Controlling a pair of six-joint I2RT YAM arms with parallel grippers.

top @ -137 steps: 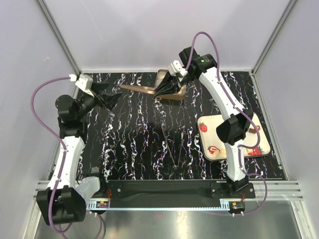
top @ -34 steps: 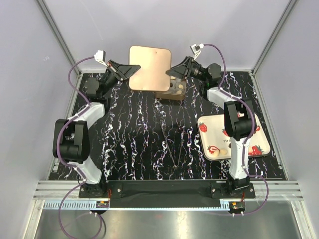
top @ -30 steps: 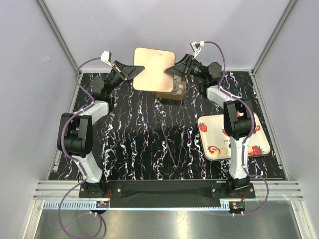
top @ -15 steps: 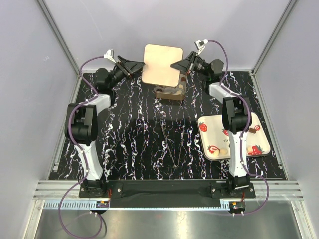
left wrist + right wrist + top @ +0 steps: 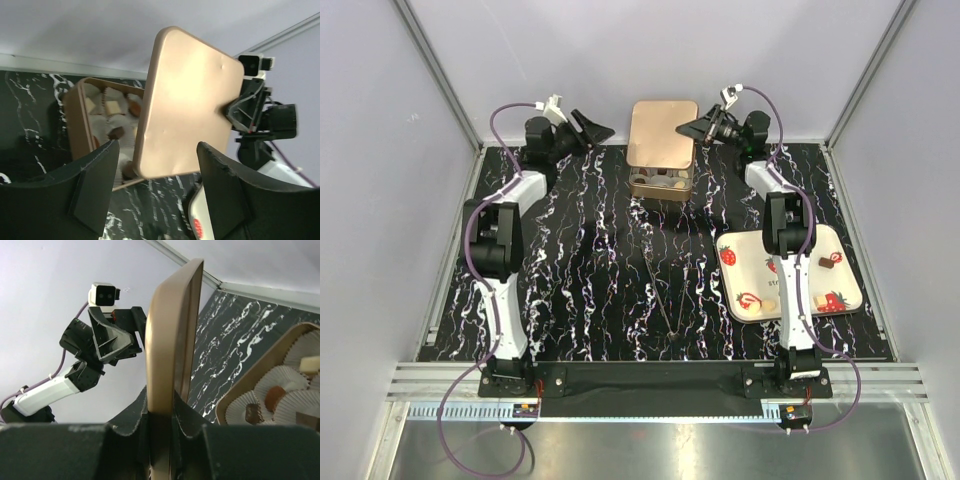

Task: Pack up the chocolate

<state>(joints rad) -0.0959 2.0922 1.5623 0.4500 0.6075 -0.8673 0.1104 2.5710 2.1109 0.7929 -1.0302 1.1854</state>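
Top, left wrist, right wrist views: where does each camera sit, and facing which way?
Top: overhead from the near side, looking down on the table; both arms show.
Left wrist: faces the lid flat-on and the box, framed by the open left pincer.
Right wrist: looks along the lid's edge, clamped in the right pincer.
Both wrist views share lid and box.

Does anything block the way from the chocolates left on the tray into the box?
Partly. The lid, gripped on edge by the right gripper, stands raised over the far side of the box. The near cups show uncovered.
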